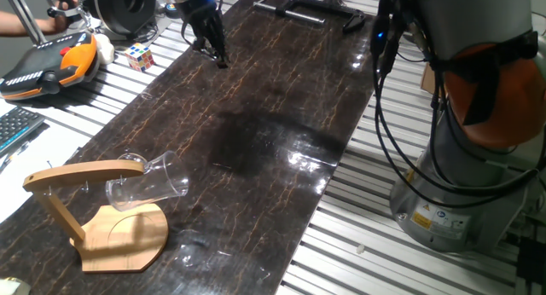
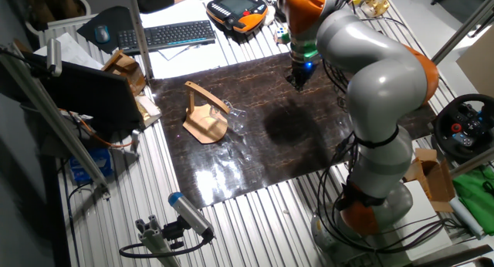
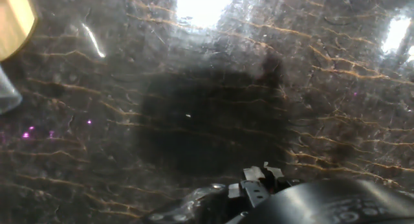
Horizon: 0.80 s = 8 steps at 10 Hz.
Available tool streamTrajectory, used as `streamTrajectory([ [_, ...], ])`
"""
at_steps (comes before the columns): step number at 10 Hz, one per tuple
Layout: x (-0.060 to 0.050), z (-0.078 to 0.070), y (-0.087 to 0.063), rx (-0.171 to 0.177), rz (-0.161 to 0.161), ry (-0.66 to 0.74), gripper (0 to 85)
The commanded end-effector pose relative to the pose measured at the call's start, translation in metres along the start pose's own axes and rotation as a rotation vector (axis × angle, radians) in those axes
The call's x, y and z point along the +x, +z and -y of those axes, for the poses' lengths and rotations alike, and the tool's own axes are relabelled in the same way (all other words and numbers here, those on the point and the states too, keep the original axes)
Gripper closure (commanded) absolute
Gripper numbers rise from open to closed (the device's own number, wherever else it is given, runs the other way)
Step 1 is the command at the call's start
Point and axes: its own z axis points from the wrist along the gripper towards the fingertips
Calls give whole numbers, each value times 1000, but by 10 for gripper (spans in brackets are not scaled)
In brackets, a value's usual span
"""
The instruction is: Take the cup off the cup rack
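The clear glass cup (image 1: 145, 186) hangs tilted on the curved top arm of the light wooden cup rack (image 1: 119, 235), at the near left of the dark marble table. Both also show in the other fixed view: the cup (image 2: 235, 119) and the rack (image 2: 202, 124). My gripper (image 1: 220, 60) is at the far end of the table, high over the surface and well away from the rack; its fingers look shut and empty. It also shows in the other fixed view (image 2: 297, 86). In the hand view the rack base (image 3: 13, 23) and a bit of the cup (image 3: 6, 94) sit at the left edge.
A Rubik's cube (image 1: 140, 55), an orange teach pendant (image 1: 51, 63) and a keyboard (image 1: 13, 129) lie off the table's left side. A black metal frame (image 1: 307, 9) lies at the far end. The arm's base (image 1: 461, 201) stands to the right.
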Motion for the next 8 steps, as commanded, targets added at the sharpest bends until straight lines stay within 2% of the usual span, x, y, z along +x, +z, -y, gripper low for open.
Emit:
streamTrajectory([
  [1, 0, 0, 0, 0, 2, 7, 827],
  [4, 0, 0, 0, -1, 5, -6, 827],
  [8, 0, 0, 0, -2, 8, 58, 830],
])
